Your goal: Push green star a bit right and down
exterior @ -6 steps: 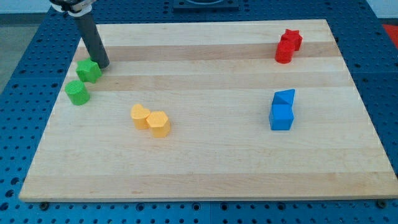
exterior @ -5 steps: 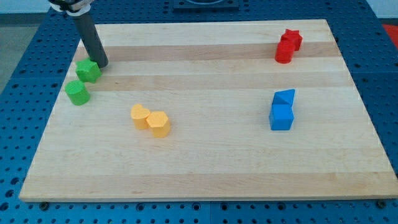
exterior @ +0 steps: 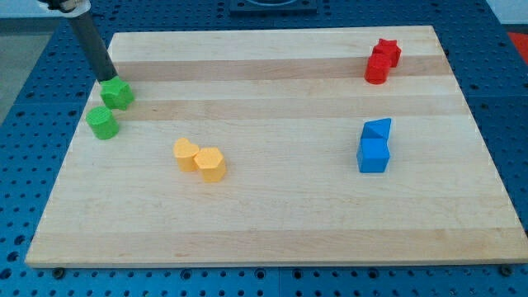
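The green star [exterior: 117, 93] lies near the board's left edge, toward the view's top. A green cylinder [exterior: 103, 123] sits just below and left of it. My tip [exterior: 107, 78] stands at the star's upper left, touching it or very close to it. The dark rod rises from there toward the view's top left.
Two yellow blocks [exterior: 186, 154] [exterior: 210, 164] touch each other below and right of the green pair. A red star [exterior: 388, 52] and a red cylinder [exterior: 377, 69] sit at the top right. A blue triangle [exterior: 378, 129] and a blue cube [exterior: 373, 154] sit at the right. The wooden board [exterior: 272, 223] has its left edge near the green blocks.
My tip has moved left, from the green star's upper right to its upper left. No block has visibly moved.
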You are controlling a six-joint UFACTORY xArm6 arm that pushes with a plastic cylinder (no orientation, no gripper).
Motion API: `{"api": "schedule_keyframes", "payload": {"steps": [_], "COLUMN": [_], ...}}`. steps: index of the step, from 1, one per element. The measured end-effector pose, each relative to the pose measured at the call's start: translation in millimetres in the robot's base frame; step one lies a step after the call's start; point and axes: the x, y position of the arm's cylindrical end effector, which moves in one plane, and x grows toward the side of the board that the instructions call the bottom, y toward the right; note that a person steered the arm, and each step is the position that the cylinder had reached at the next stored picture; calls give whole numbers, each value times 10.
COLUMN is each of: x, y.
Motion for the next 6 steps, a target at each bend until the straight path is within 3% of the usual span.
{"api": "schedule_keyframes", "payload": {"steps": [6], "x": [182], "y": [254]}}
